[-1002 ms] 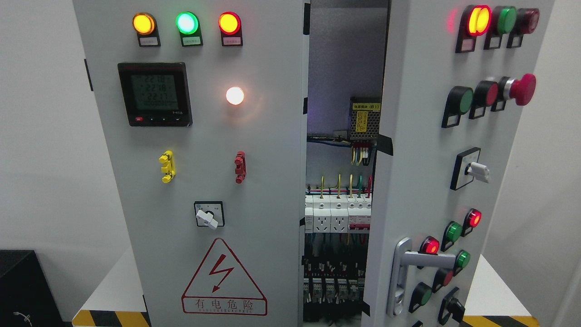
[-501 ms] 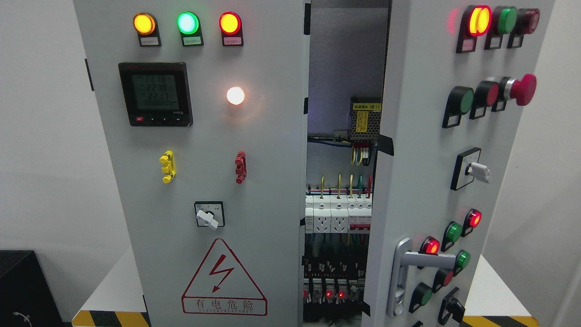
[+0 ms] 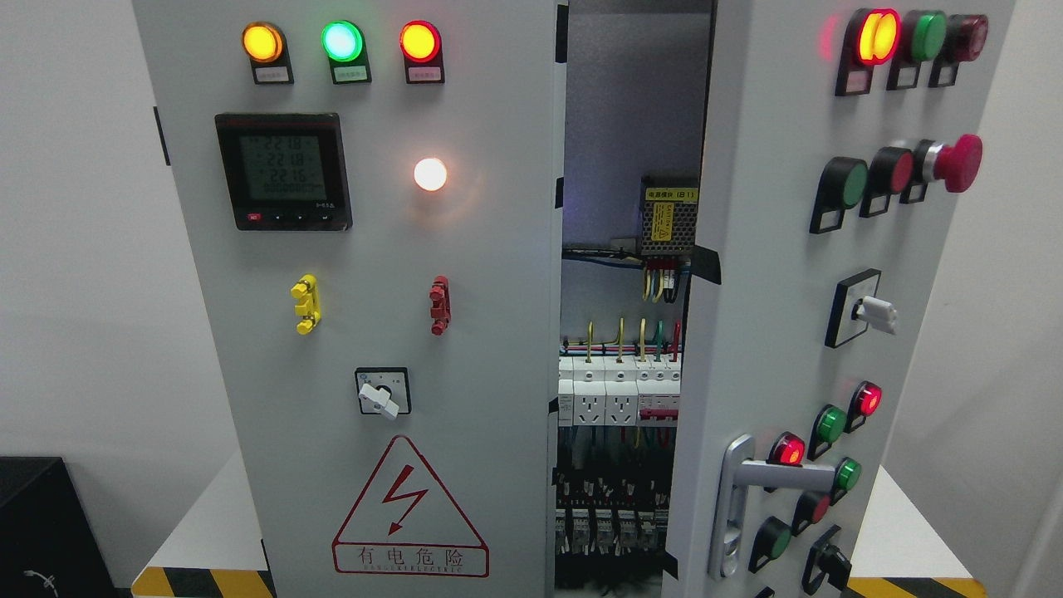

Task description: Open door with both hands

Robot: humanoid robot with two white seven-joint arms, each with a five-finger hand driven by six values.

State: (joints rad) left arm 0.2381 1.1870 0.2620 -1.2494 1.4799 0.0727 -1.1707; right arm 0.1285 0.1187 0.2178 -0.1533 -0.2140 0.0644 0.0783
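Right now neither hand shows anywhere, so I cannot tell how open they are or what they hold. Filling most of the scene is a grey cabinet [image 3: 498, 100] standing on a white worktop [image 3: 199, 523]. Its right door [image 3: 772, 274], from 12 down to 5 o'clock, is swung partly open with its silver handle [image 3: 735, 498] at 4 o'clock untouched. Its left door [image 3: 374, 249] is shut, carrying a meter [image 3: 283, 172] at 10 o'clock and a warning triangle [image 3: 409, 507] at 7 o'clock. Between the doors a gap bares breakers [image 3: 619, 390] and coloured wires [image 3: 631, 332] near centre. Lamps [image 3: 341, 41] glow amber, green and red at 11 o'clock.
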